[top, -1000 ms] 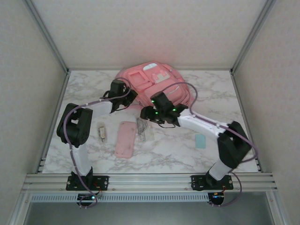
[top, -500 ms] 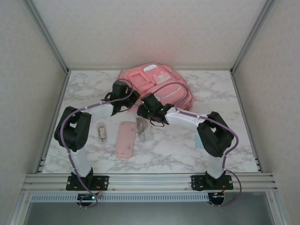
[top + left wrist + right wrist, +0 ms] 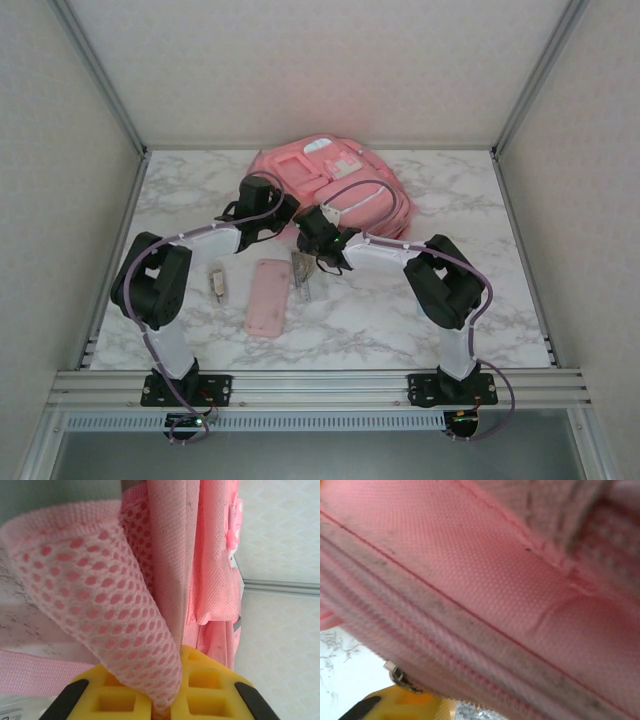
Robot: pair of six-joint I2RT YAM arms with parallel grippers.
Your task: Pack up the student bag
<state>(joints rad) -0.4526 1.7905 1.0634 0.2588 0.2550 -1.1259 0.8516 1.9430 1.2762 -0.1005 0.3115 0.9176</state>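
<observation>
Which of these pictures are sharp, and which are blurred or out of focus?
Top external view: even, soft light, everything sharp, the student bag without glare. Left wrist view: its mesh and the yellow fingers are crisp. Right wrist view: the bag's fabric is blurred.

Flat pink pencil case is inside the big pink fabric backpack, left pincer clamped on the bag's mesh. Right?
No: the flat pink pencil case lies on the marble table outside the big pink fabric backpack (top external view). The left pincer is clamped on the bag's mesh.

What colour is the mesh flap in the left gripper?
Pink. The mesh flap shows best in the left wrist view.
</observation>
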